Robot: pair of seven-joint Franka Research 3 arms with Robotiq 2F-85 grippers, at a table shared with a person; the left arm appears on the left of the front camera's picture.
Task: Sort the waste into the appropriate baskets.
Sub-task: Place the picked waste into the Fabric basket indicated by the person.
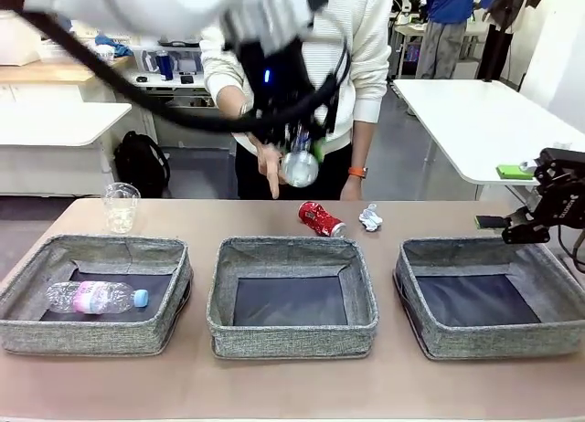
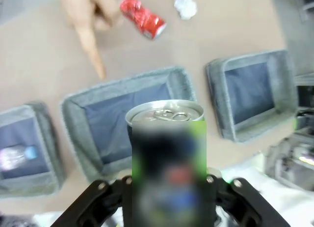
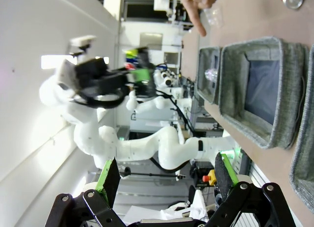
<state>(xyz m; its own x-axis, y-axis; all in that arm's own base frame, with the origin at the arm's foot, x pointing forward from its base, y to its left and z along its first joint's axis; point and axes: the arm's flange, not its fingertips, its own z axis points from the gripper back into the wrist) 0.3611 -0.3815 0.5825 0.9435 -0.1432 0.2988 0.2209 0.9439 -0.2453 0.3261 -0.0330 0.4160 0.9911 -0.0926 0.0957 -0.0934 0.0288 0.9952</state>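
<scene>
- dark printed can hangs in the air above and behind the middle basket, gripped on both sides by the left gripper, jaws closed onto its body; the silver top with its pull tab faces up toward the left wrist camera
- crushed red can lies on the table just behind the middle basket's far right corner; small white paper wad lies beside it, further right
- a person's hand points a finger down behind the middle basket
- clear plastic bottle lies on its side in the left basket, left of the middle one; clear plastic cup stands upright behind that left basket
- right basket sits right of the middle one; right gripper hovers at its far right side, jaws spread wide with nothing between them
- table is plain tan; behind it, a grey floor, white tables and a black backpack
- in the left wrist view the can's print is a blur and the can hides most of the fingers; the left arm smears across the top of the front view
</scene>
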